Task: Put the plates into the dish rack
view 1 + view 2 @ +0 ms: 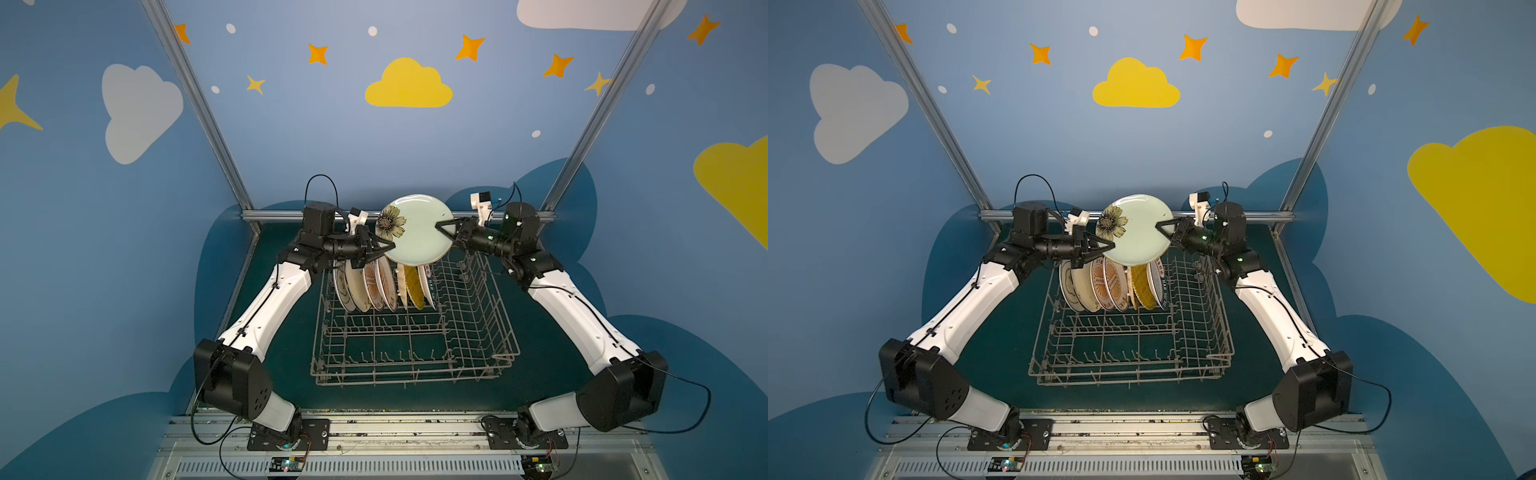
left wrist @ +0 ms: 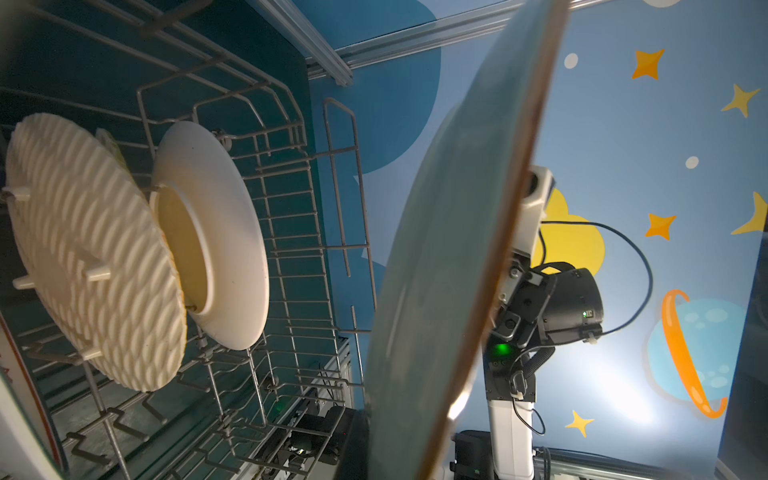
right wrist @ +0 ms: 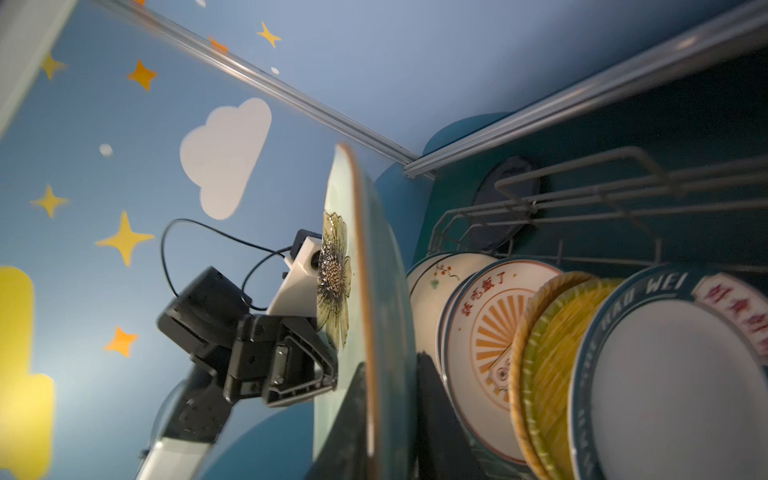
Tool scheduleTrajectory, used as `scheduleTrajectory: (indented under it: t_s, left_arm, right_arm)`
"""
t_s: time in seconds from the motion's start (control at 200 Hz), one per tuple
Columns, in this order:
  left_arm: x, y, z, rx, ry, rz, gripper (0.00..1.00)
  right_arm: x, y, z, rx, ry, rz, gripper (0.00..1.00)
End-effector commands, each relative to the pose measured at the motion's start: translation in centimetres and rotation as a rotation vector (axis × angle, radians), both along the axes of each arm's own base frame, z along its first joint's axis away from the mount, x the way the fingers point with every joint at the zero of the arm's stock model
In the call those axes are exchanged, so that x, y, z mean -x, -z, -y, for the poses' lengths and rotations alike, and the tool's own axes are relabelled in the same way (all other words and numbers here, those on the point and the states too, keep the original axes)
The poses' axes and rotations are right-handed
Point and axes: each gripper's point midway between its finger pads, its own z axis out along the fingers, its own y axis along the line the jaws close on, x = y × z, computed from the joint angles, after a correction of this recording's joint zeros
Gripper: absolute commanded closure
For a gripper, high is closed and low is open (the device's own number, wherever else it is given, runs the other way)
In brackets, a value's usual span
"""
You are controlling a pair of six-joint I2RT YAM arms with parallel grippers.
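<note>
- Plate in question: the pale green floral plate [image 1: 417,239] hangs on edge in the air over the far middle part of the dish rack [image 1: 496,332]. Its lower rim is just above the tops of the racked plates [image 1: 370,286]; whether it touches them I cannot tell.
- Its face looks toward the front of the cell, so its width runs left to right. The racked plates stand the other way, edge-on to the front, in a row running left to right.
- The left end effector [image 1: 388,246] is pinched onto the rim beside the painted flower, and the right end effector [image 1: 439,226] is pinched onto the opposite rim. The plate spans the gap between them.
- Free tines begin just right of the lettered-rim plate [image 1: 429,286], the last in the row, next to the yellow woven plate [image 1: 413,286]. That slot lies under the held plate's right half, nearer the right arm.
- By my reading, the coming move depends on roughly a quarter turn about the vertical, so the plate stands parallel to its neighbours before it goes down. With both rims held, one end effector would probably have to let go first.
</note>
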Motion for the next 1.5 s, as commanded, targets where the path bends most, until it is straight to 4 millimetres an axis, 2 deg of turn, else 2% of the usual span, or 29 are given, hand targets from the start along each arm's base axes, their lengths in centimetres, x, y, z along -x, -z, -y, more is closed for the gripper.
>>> scheduleTrajectory:
  t_s: [0.0, 0.04, 0.165, 0.245, 0.335, 0.456, 0.611, 0.911, 1.076, 1.146, 1.312, 1.317, 1.342, 1.387, 1.417, 1.462, 1.492]
  left_arm:
    - [0.8, -3.0, 0.1, 0.044, 0.038, 0.141, 0.96]
    - [0.5, -2.8, 0.0, 0.04, 0.026, 0.141, 0.92]
    - [-0.7, -1.8, -0.8, 0.044, -0.043, 0.132, 0.54]
    - [-1.7, -1.5, -1.7, 0.064, -0.116, 0.131, 0.39]
    - [-2.4, -1.1, -2.1, 0.071, -0.157, 0.137, 0.32]
    - [-2.9, -0.3, -2.0, 0.048, -0.152, 0.146, 0.29]
    - [-3.6, 0.2, -1.6, 0.045, -0.13, 0.141, 0.35]
    - [-4.5, 0.1, -1.0, 0.085, -0.139, 0.116, 0.74]
    - [-4.2, -0.7, -0.9, 0.107, -0.159, 0.105, 0.85]
    - [-4.1, -1.0, -1.1, 0.104, -0.187, 0.095, 0.96]
    - [-3.0, -1.6, -3.1, 0.048, -0.302, 0.102, 0.96]
    - [-2.8, -1.6, -3.2, 0.044, -0.306, 0.104, 0.96]
    - [-2.4, -1.8, -3.8, 0.023, -0.33, 0.113, 0.96]
    - [-1.5, -2.3, -4.9, -0.024, -0.379, 0.135, 0.96]
    - [-0.9, -2.7, -5.7, -0.059, -0.411, 0.153, 0.96]
    - [0.2, -3.5, -6.8, -0.106, -0.451, 0.187, 0.96]
    - [1.0, -3.9, -7.6, -0.142, -0.475, 0.204, 0.96]
  right_arm:
    - [1.0, -1.3, -0.7, -0.061, -0.052, 0.025, 1.0]
    - [1.1, -1.1, -0.7, -0.068, -0.052, 0.02, 1.0]
    - [1.4, -1.1, -0.3, -0.072, -0.033, 0.019, 1.0]
    - [1.6, -1.2, -0.1, -0.072, -0.028, 0.019, 1.0]
    - [1.8, -1.3, -0.1, -0.083, -0.034, 0.012, 1.0]
    - [2.0, -1.4, -0.2, -0.09, -0.047, 0.013, 1.0]
    - [2.1, -1.5, -0.3, -0.098, -0.054, 0.007, 1.0]
    - [2.1, -1.6, -0.5, -0.105, -0.059, 0.006, 1.0]
    - [2.8, -1.7, -1.0, -0.094, -0.087, 0.016, 1.0]
    - [3.2, -1.7, -1.2, -0.088, -0.098, 0.024, 1.0]
    - [4.0, -2.2, -1.3, -0.072, -0.126, 0.055, 1.0]
    - [4.0, -2.2, -1.3, -0.071, -0.126, 0.056, 1.0]
    - [4.2, -2.4, -1.3, -0.066, -0.128, 0.063, 0.83]
    - [4.3, -2.5, -1.1, -0.051, -0.123, 0.082, 0.51]
    - [4.4, -2.7, -1.0, -0.041, -0.118, 0.095, 0.35]
    - [4.4, -2.9, -0.7, -0.026, -0.104, 0.12, 0.21]
    - [4.3, -3.0, -0.5, -0.014, -0.094, 0.135, 0.17]
